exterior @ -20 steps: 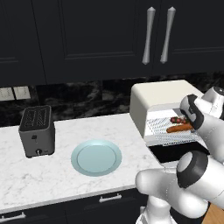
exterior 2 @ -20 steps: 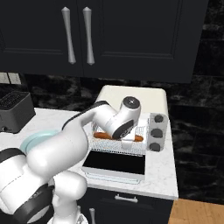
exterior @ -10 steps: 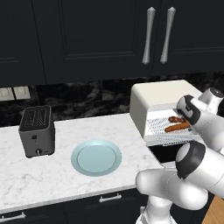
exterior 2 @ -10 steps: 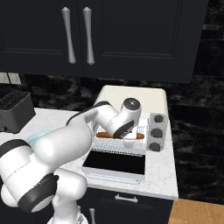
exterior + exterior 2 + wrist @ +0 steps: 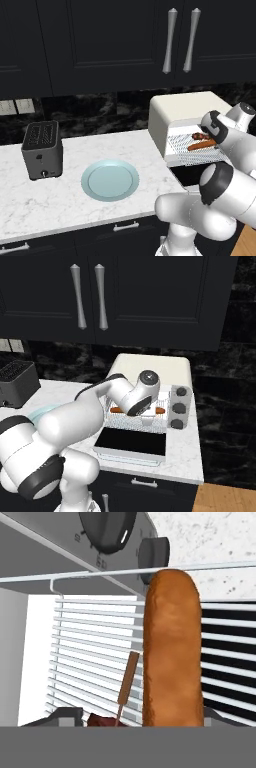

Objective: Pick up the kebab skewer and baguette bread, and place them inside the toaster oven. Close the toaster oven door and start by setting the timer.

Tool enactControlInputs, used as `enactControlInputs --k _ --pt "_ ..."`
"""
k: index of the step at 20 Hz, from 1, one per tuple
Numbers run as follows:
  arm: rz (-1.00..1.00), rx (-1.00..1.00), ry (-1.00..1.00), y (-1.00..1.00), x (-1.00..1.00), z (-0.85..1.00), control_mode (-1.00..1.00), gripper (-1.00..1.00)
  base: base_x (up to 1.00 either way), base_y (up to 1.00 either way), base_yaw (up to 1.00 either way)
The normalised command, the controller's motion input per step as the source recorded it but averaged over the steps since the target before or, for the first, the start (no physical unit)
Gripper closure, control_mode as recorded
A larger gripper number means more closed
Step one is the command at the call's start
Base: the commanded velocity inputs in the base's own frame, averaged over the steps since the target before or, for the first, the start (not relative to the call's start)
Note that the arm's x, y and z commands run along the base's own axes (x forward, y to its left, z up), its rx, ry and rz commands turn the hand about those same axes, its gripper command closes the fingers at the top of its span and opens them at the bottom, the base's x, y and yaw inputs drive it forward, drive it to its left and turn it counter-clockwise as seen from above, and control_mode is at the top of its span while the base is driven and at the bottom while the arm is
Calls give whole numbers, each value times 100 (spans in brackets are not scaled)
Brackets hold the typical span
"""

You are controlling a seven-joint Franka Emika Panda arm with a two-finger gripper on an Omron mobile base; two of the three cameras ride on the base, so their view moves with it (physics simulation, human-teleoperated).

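Cream, orange-brown and black-veined kitchen colours

The toaster oven [image 5: 172,112] is cream-white with a silvery wire rack [image 5: 95,662] and 3 grey knobs [image 5: 179,407]; the baguette bread [image 5: 172,652] is orange-brown, the kebab skewer [image 5: 126,684] brown with dark red meat. The plate [image 5: 110,180] is pale blue-green, the counter [image 5: 75,200] white marble, grey-veined, the slot toaster [image 5: 42,149] dark grey.
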Motion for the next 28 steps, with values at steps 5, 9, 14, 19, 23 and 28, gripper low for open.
enactControlInputs --k 5,9,14,19,23,28 --pt "0 0 0 0 0 0 -100 -100 0 0 0" --pt "0 0 0 0 0 0 -100 -100 0 0 0" --pt "0 0 0 -1 -7 0 -100 -100 0 0 0" --pt "0 -2 -5 -3 -18 -6 -100 -100 0 0 0" --pt "0 -11 -18 0 0 -26 -100 -100 0 0 0" --pt "0 -19 -21 1 0 -36 -100 -100 0 0 0"
